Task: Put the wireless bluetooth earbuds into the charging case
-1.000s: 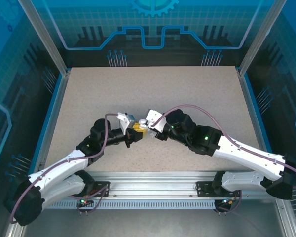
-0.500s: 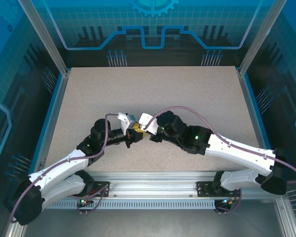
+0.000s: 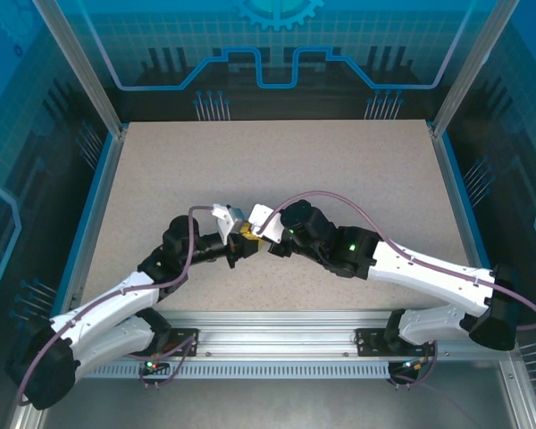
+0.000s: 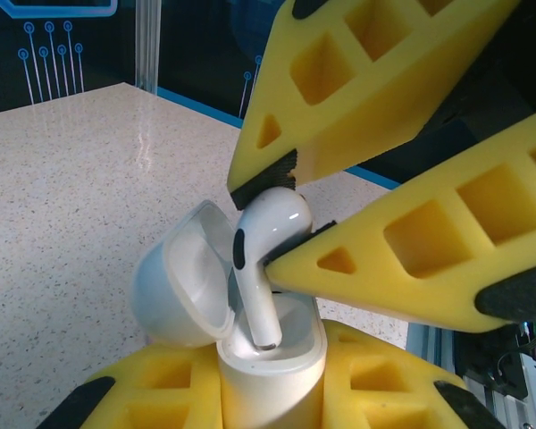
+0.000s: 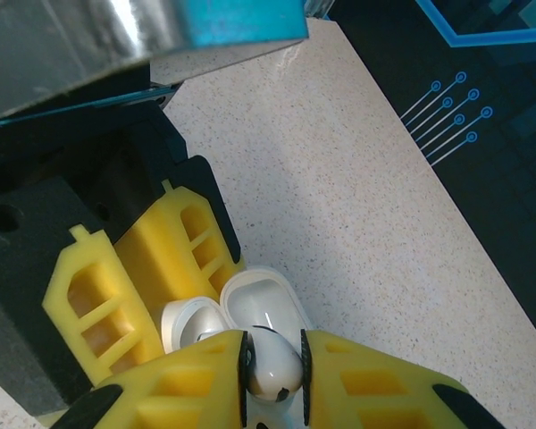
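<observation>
- Left wrist view: the left claw is closed on the body of the white charging case. The case mouth faces upward, and its lid is hinged open on the side away from the right arm.
- The right claw reaches in from above the case and pinches the head of one white earbud between its two yellow fingers.
- Key relation: the earbud stands directly above the case mouth, with its long axis near upright. The stem tip sits at or just inside the mouth, but whether it has found its socket cannot be told.
- Right wrist view: the earbud head shows clamped between the fingers, with the open lid just beyond it.
- Judged step: seating the earbud. The coming move should run straight down along the stem into the case. The right arm carries the earbud, and the left arm only steadies the case.
- The speckled bench lies below and beyond the case.
</observation>
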